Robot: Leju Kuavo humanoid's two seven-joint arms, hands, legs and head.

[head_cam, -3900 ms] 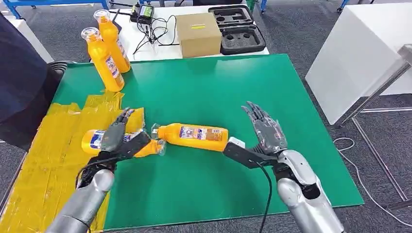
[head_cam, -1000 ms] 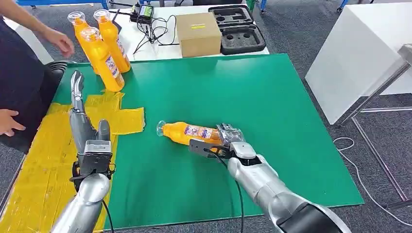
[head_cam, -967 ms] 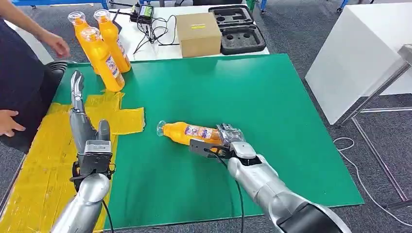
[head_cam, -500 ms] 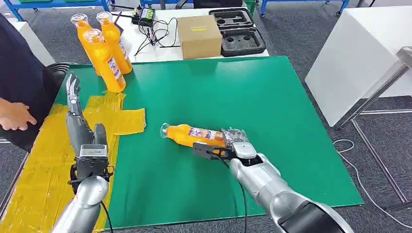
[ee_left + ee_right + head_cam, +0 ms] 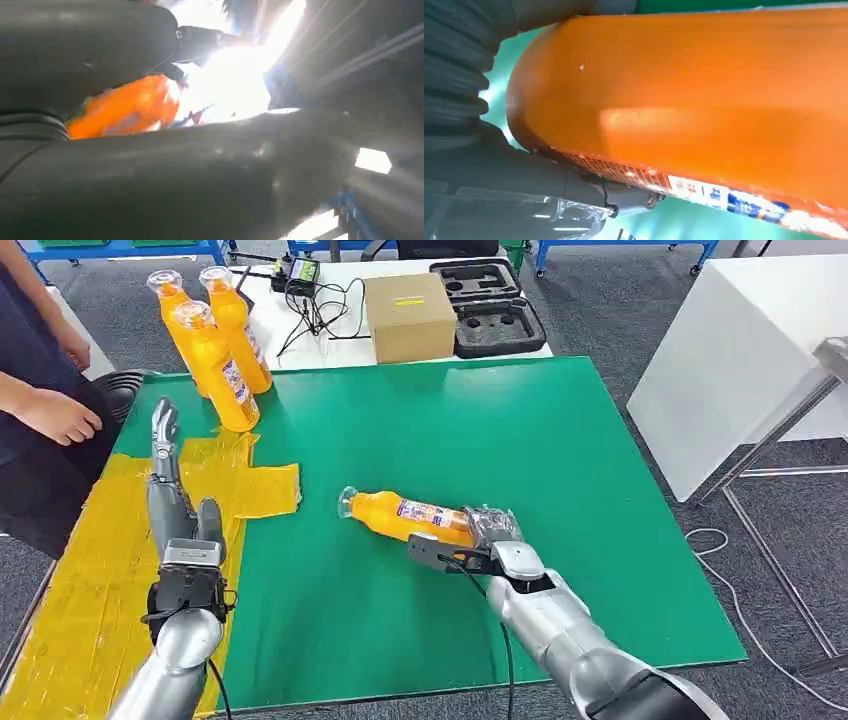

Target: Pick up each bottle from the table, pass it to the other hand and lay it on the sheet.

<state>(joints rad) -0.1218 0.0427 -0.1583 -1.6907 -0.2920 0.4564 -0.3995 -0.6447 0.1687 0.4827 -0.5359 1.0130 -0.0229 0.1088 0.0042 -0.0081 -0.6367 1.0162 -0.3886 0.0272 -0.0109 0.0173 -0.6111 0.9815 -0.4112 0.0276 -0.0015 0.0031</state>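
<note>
Head view: the right hand (image 5: 492, 540) grasps only the base of the lying bottle (image 5: 408, 517); lifted, it may tip out. The left hand (image 5: 172, 488) is released.

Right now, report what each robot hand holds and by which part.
The right robot hand grips the lying orange bottle at its base end. The left robot hand holds nothing, fingers extended over the yellow sheet.

Grey carpet floor (image 5: 600, 300) surrounds the green surface (image 5: 480, 420). At the upper middle, a white table (image 5: 340, 345) carries a cardboard box (image 5: 410, 316), a black foam tray (image 5: 495, 310) and tangled black cables (image 5: 305, 315). A white cabinet (image 5: 745, 350) stands at the right, a white cable (image 5: 735, 615) on the floor below it.
</note>
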